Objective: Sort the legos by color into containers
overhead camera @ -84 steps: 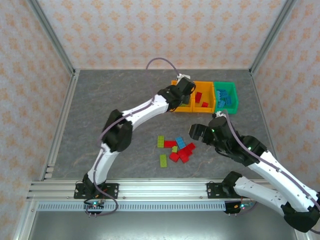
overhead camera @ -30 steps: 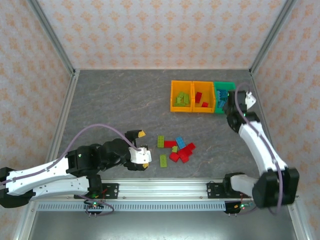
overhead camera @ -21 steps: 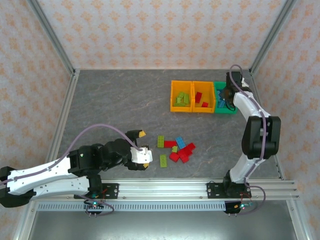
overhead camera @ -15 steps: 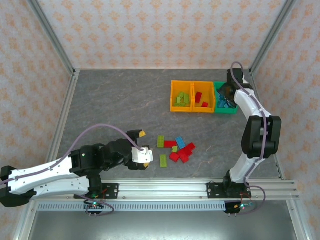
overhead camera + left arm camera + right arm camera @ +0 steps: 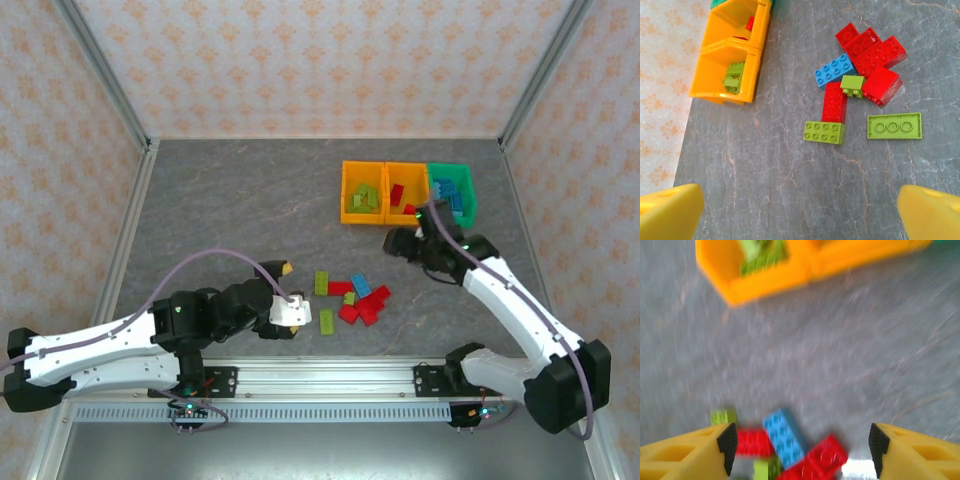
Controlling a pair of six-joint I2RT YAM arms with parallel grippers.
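Observation:
Loose legos point(image 5: 352, 296) lie in a small heap on the grey table: red, lime green and one blue brick point(image 5: 361, 285). At the back stand three containers: an orange bin point(image 5: 346, 195) with lime bricks, an orange bin point(image 5: 406, 167) with red ones, and a green bin point(image 5: 452, 168) with blue ones. My right gripper point(image 5: 398, 243) hangs open and empty between the bins and the heap. Its blurred wrist view has the blue brick point(image 5: 785, 437) and red bricks point(image 5: 824, 458) between its fingers point(image 5: 685, 455). My left gripper point(image 5: 289, 298) stays wide open left of the heap, which shows ahead of it point(image 5: 855, 85).
Metal rails and patterned walls close the table in on the left, back and right. The left wrist view takes in the two orange bins point(image 5: 732, 60) at upper left and a flat lime plate point(image 5: 894, 125) nearest the heap's edge. Bare table lies left of the bins.
My right gripper was shut over the green bin, opened there, then swung forward and left toward the heap. The left arm drew back from the bins and opened fully.

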